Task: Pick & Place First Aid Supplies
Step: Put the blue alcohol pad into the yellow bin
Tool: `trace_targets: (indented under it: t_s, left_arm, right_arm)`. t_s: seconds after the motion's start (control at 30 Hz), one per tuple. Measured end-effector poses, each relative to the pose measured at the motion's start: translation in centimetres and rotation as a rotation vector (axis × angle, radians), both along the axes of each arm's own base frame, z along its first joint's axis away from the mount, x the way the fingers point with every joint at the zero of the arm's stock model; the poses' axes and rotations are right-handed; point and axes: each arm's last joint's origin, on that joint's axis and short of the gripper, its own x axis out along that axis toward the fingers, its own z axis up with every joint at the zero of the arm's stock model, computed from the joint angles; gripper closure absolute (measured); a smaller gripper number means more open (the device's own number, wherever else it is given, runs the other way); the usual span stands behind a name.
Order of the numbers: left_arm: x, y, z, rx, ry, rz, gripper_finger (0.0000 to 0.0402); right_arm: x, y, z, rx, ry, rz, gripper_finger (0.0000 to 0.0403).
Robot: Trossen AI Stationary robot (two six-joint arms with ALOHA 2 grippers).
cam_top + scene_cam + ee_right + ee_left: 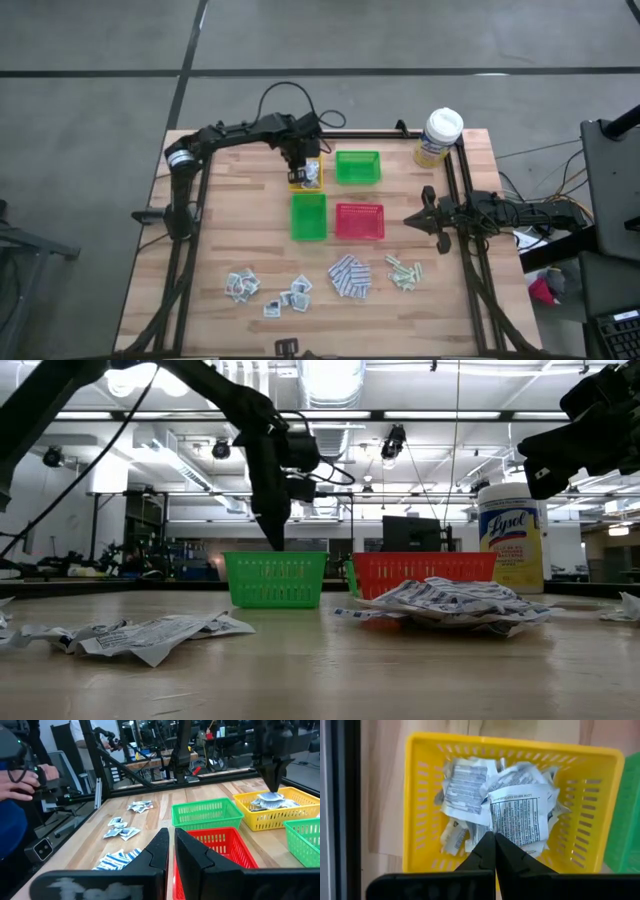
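At the near edge of the table (470, 160) the supplies lie in loose clusters. White-grey sachets (243, 285) sit toward the left, with a second bunch (292, 296) just beside them. The blue-and-white pads (350, 276) form a heap near the middle. The pale green strips (404, 271) lie to their right, their long axes pointing different ways. In the low view the pads show as a crumpled pile in front of the red tray, its print too small to read.

Behind them stand four trays in a square: a green tray (309, 216) and the red tray (359, 221) in front, the yellow tray (304, 176) and a second green tray (357, 167) behind. The yellow tray holds several sachets (517, 815), piled flat at odd angles. Their printed panels face up and the fine black text is not legible.

The left gripper (494, 840) hangs point-down over the yellow tray, fingers pressed together, holding a sachet at its tips just above the others. The right gripper (170, 834) waits at the table's right side, level with the red tray and pointing toward it. Its fingers are nearly together with a thin gap, and nothing is between them.

At the far right corner stands a yellow canister (510, 535) labelled "Lysol". A person's hand (30, 775) shows beyond the table.
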Motion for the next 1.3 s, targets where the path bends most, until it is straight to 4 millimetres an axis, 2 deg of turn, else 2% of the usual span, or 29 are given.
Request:
trace_targets:
  t_s: [0.3, 0.47, 0.7, 0.93, 1.07, 1.17, 1.3]
  left_arm:
    - [-0.3, 0.0, -1.5, -0.01, 0.004, 0.014, 0.0401]
    - [-0.3, 0.0, -1.6, -0.025, -0.009, 0.03, 0.0394]
    - [-0.5, -0.2, -0.8, -0.02, -0.029, 0.048, 0.0323]
    - [-1.5, -0.9, 2.0, 0.006, -0.078, 0.071, 0.0247]
    - [-2.7, -3.0, 4.2, -0.026, -0.066, 0.113, 0.0222]
    - [-3.4, -5.4, 5.6, -0.074, -0.038, 0.156, 0.0218]
    - [-4.0, -9.4, 6.4, -0.135, -0.001, 0.211, 0.0218]
  right_arm:
    - [0.0, 0.0, 0.0, 0.0, 0.0, 0.0, 0.0374]
    - [0.0, 0.0, 0.0, 0.0, 0.0, 0.0, 0.0374]
    - [0.0, 0.0, 0.0, 0.0, 0.0, 0.0, 0.0374]
    - [0.0, 0.0, 0.0, 0.0, 0.0, 0.0, 0.0374]
    - [0.0, 0.0, 0.0, 0.0, 0.0, 0.0, 0.0374]
    - [0.0, 0.0, 0.0, 0.0, 0.0, 0.0, 0.0374]
    - [0.0, 0.0, 0.0, 0.0, 0.0, 0.0, 0.0374]
